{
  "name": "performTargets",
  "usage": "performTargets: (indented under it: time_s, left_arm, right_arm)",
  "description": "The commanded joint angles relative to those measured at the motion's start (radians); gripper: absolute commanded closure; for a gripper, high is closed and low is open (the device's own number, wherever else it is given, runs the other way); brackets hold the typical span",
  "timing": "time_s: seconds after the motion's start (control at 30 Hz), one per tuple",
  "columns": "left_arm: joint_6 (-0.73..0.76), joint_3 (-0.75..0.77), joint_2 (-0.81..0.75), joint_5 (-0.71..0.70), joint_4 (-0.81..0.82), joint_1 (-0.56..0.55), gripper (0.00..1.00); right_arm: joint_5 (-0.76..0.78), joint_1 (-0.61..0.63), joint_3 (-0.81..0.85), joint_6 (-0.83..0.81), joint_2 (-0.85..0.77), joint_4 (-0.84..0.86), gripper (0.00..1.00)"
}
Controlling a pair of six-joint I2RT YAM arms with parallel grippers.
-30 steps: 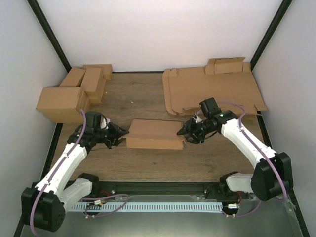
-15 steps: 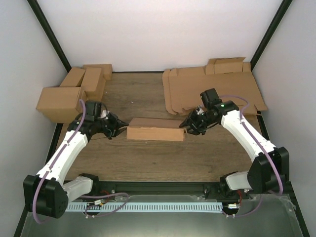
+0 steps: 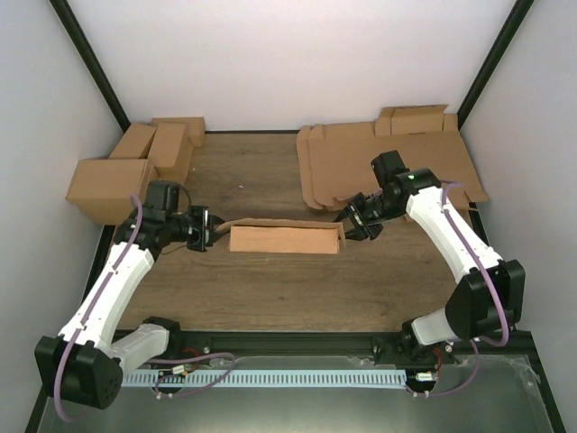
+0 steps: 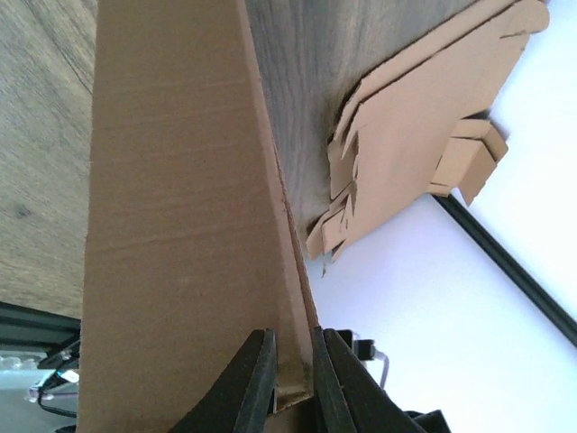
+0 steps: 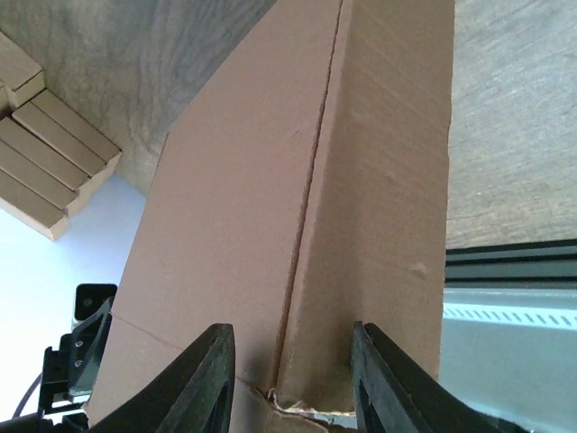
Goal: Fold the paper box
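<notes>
The paper box (image 3: 284, 240) is a long brown cardboard piece at mid-table, its front panel raised along a crease. My left gripper (image 3: 209, 229) is at its left end. In the left wrist view the gripper (image 4: 293, 383) is shut on a thin edge of the box (image 4: 180, 225). My right gripper (image 3: 352, 225) is at the right end. In the right wrist view its fingers (image 5: 212, 379) stand apart on either side of the crease, with the box's end (image 5: 361, 180) between them, so that gripper (image 5: 290, 383) is open.
A pile of flat cardboard sheets (image 3: 388, 167) lies at the back right and also shows in the left wrist view (image 4: 424, 153). A cluster of brown cartons (image 3: 135, 167) stands at the back left. A black rail (image 3: 288, 343) runs along the near edge.
Both grippers have moved away from me with the box. The box has tipped more upright.
</notes>
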Motion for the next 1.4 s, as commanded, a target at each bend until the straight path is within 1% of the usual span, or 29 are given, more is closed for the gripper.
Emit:
performTargets:
  time_s: [0.0, 0.13, 0.27, 0.4, 0.5, 0.63, 0.7, 0.83, 0.93, 1.1, 1.23, 1.3, 1.37]
  left_arm:
    - [-0.076, 0.038, 0.051, 0.16, 0.003, -0.037, 0.87]
    - [-0.048, 0.068, 0.122, 0.168, -0.011, -0.037, 0.88]
    - [0.035, 0.113, 0.196, 0.16, -0.054, -0.037, 0.87]
    - [0.122, 0.13, 0.234, 0.129, -0.087, -0.037, 0.86]
    - [0.171, 0.134, 0.242, 0.106, -0.099, -0.035, 0.76]
    - [0.251, 0.155, 0.255, 0.074, -0.144, -0.023, 0.65]
    - [0.337, 0.197, 0.269, 0.013, -0.198, -0.01, 0.6]
    - [0.542, 0.335, 0.322, -0.147, -0.365, 0.008, 0.49]
    - [0.667, 0.403, 0.37, -0.192, -0.438, 0.013, 0.45]
    - [0.812, 0.538, 0.426, -0.277, -0.545, 0.013, 0.39]
    - [0.888, 0.618, 0.451, -0.342, -0.619, 0.015, 0.3]
    - [0.925, 0.633, 0.454, -0.37, -0.636, 0.015, 0.26]
    - [0.968, 0.651, 0.443, -0.41, -0.625, 0.015, 0.2]
  right_arm:
    - [-0.205, 0.009, 0.03, 0.067, 0.037, 0.035, 0.64]
    - [-0.213, -0.001, 0.05, 0.044, 0.095, 0.035, 0.64]
    - [-0.198, -0.013, 0.093, 0.0, 0.155, 0.012, 0.64]
    - [-0.187, -0.026, 0.095, -0.032, 0.181, 0.01, 0.61]
    - [-0.175, -0.034, 0.081, -0.035, 0.179, 0.024, 0.58]
    - [-0.164, -0.046, 0.077, -0.041, 0.177, 0.033, 0.58]
    - [-0.16, -0.052, 0.077, -0.044, 0.175, 0.033, 0.58]
    - [-0.156, -0.059, 0.083, -0.05, 0.174, 0.039, 0.58]
    - [-0.157, -0.062, 0.086, -0.057, 0.179, 0.039, 0.59]
    - [-0.15, -0.063, 0.1, -0.065, 0.187, 0.042, 0.59]
    - [-0.149, -0.061, 0.111, -0.069, 0.2, 0.044, 0.59]
    - [-0.15, -0.063, 0.119, -0.07, 0.206, 0.047, 0.59]
    - [-0.146, -0.062, 0.13, -0.073, 0.213, 0.046, 0.59]
